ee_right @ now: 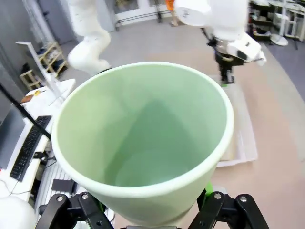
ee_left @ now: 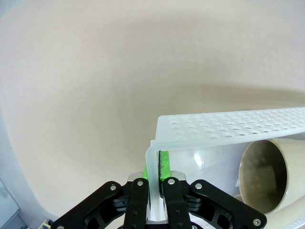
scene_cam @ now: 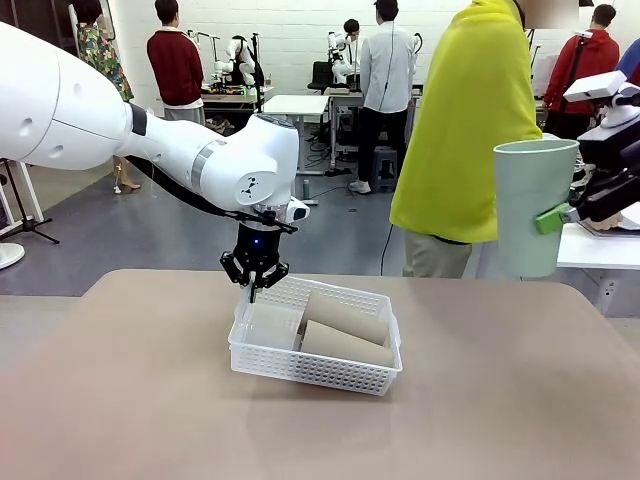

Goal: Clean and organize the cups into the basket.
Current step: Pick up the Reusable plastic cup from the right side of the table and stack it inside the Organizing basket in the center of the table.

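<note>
The basket (scene_cam: 315, 368) sits mid-bench (scene_cam: 500, 400), two cups (scene_cam: 345, 330) lying in its right half, left end effector (scene_cam: 254, 285) on its far-left rim, third cup (scene_cam: 528, 205) upright high at right.

All three pictures are bright, with even light from above. In the front view the shallow white lattice plastic basket (scene_cam: 315, 372) throws a soft shadow just below it on the smooth beige worktop (scene_cam: 500, 400). The left wrist view bends strongly at its edges. In the right wrist view the pale mint-green tapered cup (ee_right: 143, 143) looks slightly soft, and the background at the top is blurred.
</note>
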`<state>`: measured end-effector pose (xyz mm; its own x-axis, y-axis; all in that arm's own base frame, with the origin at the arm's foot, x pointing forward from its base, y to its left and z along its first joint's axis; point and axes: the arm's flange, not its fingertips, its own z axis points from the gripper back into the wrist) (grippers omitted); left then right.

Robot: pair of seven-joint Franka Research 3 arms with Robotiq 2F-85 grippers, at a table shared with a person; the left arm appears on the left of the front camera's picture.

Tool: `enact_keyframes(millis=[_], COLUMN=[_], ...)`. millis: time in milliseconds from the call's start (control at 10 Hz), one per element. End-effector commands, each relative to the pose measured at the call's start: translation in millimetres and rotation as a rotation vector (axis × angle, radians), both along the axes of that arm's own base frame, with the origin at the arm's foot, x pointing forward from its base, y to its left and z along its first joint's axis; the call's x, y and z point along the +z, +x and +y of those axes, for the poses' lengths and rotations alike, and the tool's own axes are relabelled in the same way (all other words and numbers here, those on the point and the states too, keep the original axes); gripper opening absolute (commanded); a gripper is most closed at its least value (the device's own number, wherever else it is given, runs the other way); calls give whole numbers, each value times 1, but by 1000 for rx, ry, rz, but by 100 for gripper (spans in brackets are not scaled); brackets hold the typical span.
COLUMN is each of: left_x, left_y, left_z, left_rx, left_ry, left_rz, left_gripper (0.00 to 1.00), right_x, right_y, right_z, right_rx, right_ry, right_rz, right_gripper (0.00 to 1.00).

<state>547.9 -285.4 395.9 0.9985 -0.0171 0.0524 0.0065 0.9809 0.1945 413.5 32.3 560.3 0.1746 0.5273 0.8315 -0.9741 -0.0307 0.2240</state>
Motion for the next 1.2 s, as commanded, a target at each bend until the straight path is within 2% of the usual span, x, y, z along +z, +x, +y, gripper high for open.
enact_keyframes(millis=[0,400,500,600,700,900,1100], left_x=[-1,-1,-1,-1,-1,-1,-1], left_y=[-2,-2,-2,-2,-2,-2,-2], left_z=[2,2,2,2,2,2,2], left_rx=[-3,-3,-3,-3,-3,-3,-3], left_ry=[-5,-5,-5,-5,-5,-5,-5], left_rz=[-2,-2,-2,-2,-2,-2,-2], left_gripper=[0,0,0,0,0,0,0], right_x=[-3,-3,-5,11,22,34,38], right_y=[-1,-1,-2,1,11,28,38], right_z=[3,3,4,47,92,151,189], right_rx=[54,54,29,-10,15,31,14], right_ry=[10,10,3,-171,-326,-523,-695], right_rz=[9,9,15,-12,-27,15,70], right_gripper=[0,0,85,85,85,85,85])
